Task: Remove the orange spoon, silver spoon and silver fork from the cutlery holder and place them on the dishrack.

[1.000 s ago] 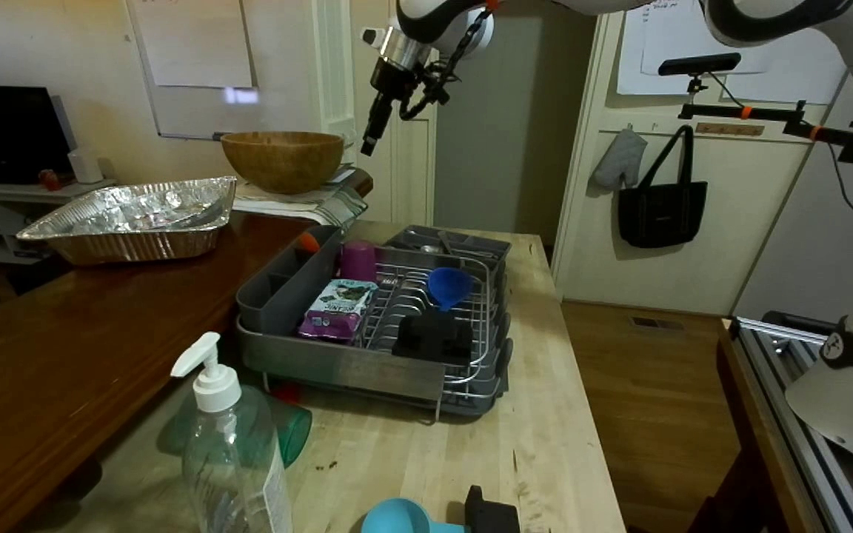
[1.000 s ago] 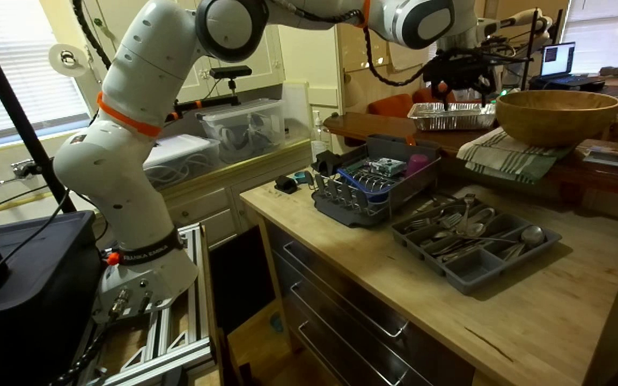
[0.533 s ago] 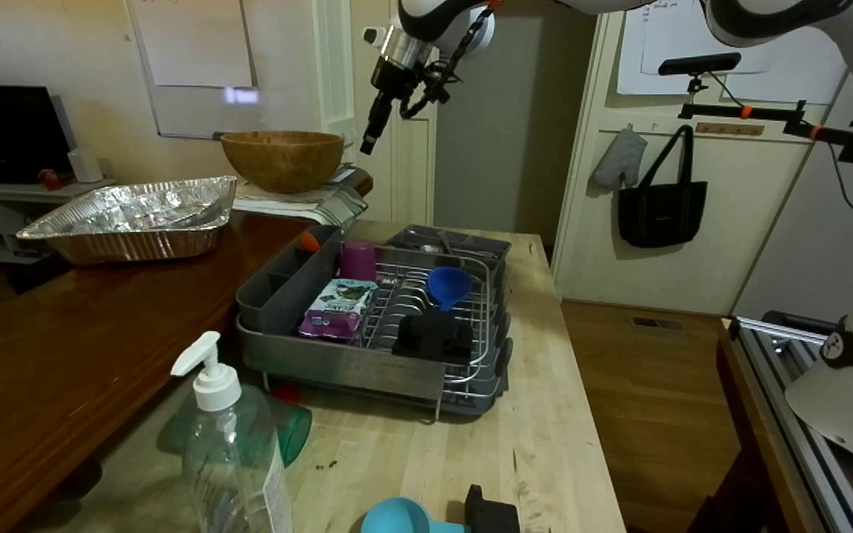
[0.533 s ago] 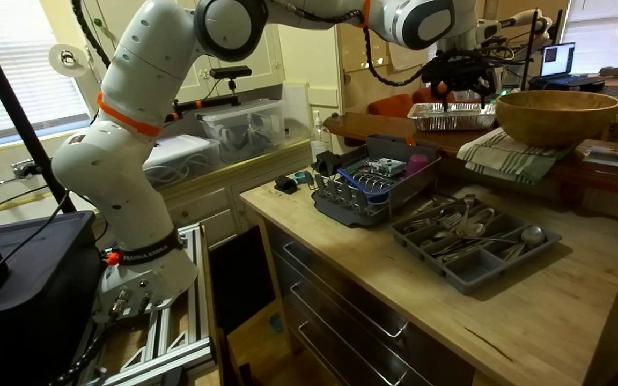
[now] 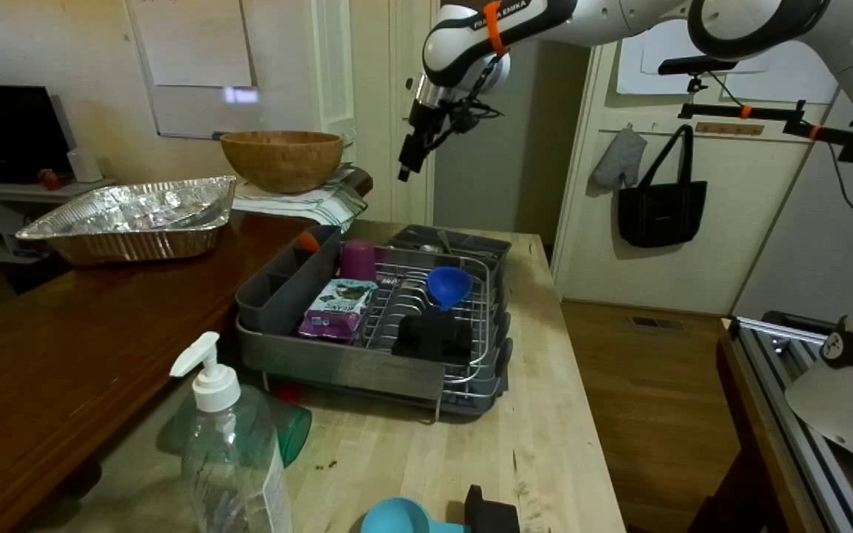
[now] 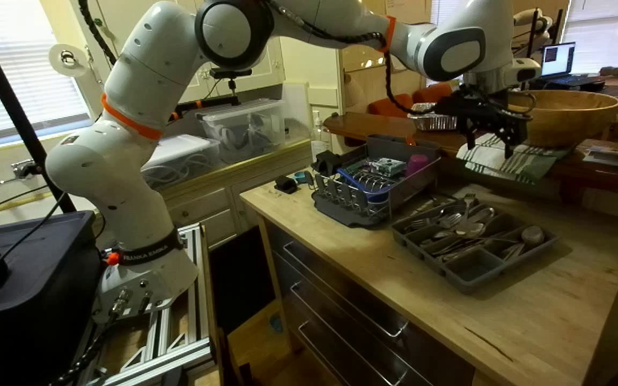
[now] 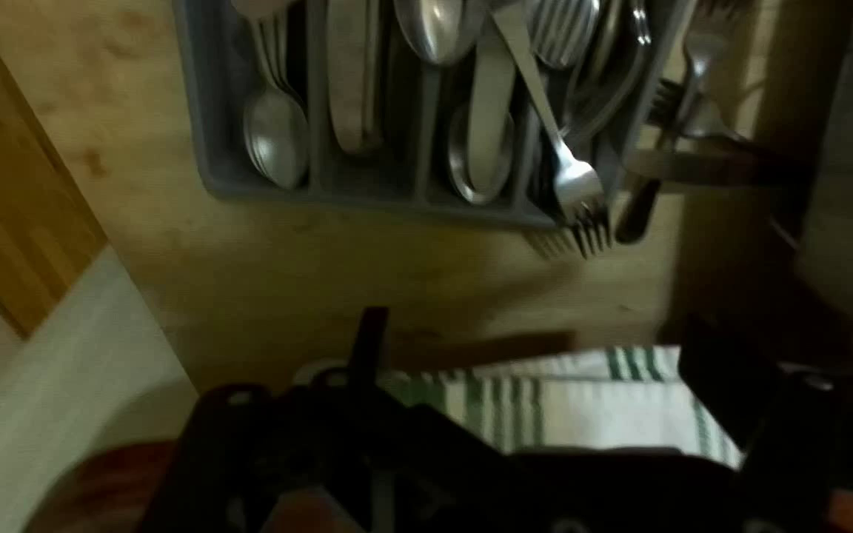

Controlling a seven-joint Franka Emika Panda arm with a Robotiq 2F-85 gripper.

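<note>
The gripper (image 6: 490, 148) just dropped toward the cutlery tray (image 6: 474, 265), empty-handed
In an exterior view it's slid down and right, from the foil pan (image 6: 435, 123) to in front of the wooden bowl (image 6: 582, 118), upper right of frame. Jaws spread wide, nothing between. The orange spoon (image 5: 309, 242) hasn't budged from the cutlery holder (image 5: 267, 309), left of centre in an exterior view, so I'd guess that pick's still to do.

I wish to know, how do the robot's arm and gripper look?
The Franka Emika Panda arm is white and rounded, with black-rimmed joint caps, orange bands, a twisted black cable and a black base collar printed FRANKA EMIKA in white. The gripper is black, with two fingers.
</note>
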